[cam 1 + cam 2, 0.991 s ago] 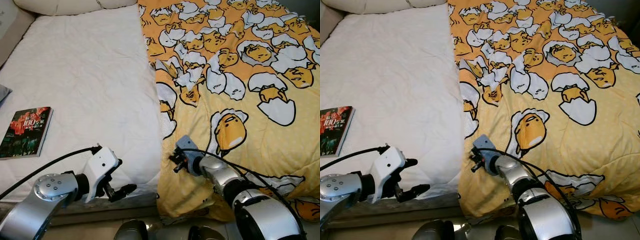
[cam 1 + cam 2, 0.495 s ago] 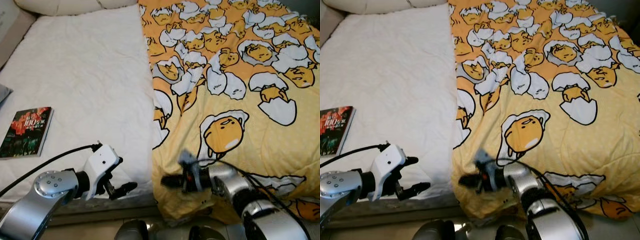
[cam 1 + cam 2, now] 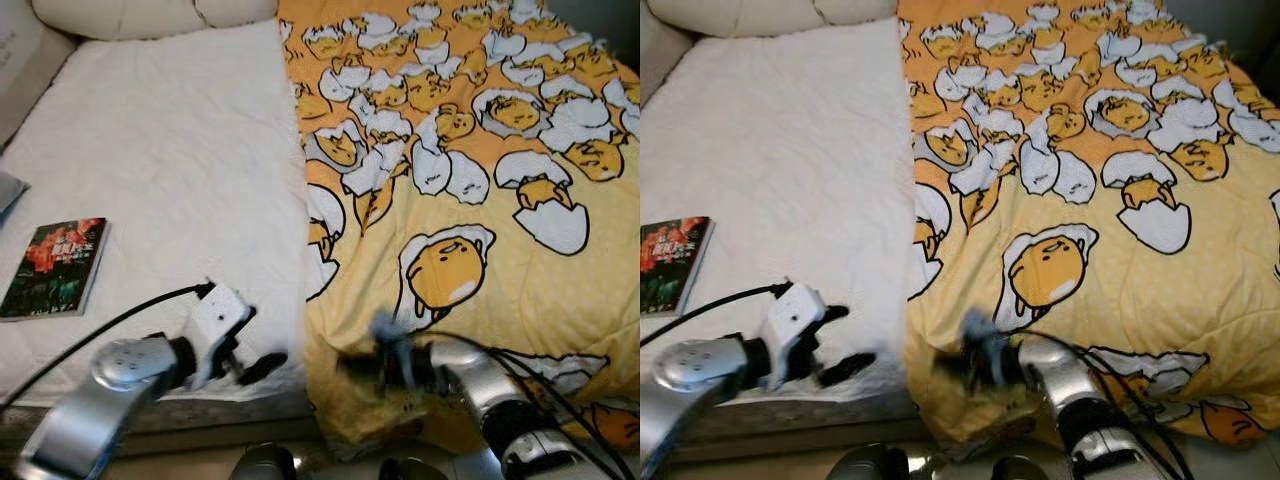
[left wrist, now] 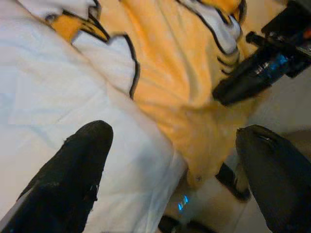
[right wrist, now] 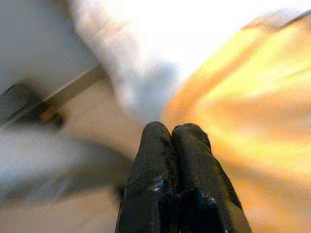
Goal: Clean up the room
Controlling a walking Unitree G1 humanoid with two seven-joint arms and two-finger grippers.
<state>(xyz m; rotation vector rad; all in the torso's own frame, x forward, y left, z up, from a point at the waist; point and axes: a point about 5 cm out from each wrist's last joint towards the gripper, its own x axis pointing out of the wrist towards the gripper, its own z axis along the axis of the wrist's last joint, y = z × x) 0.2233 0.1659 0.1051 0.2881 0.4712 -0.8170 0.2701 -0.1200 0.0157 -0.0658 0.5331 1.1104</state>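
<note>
Right wrist view: right claw (image 5: 172, 133) pressed together beside yellow blanket (image 3: 480, 200).

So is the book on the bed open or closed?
Closed. The book lies flat on the white mattress with its cover facing up, no pages showing.

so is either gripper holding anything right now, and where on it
The left gripper is open, holding nothing, over the white mattress edge. The right gripper has its fingers pressed together at the yellow blanket's near edge; whether cloth is pinched cannot be told.
</note>
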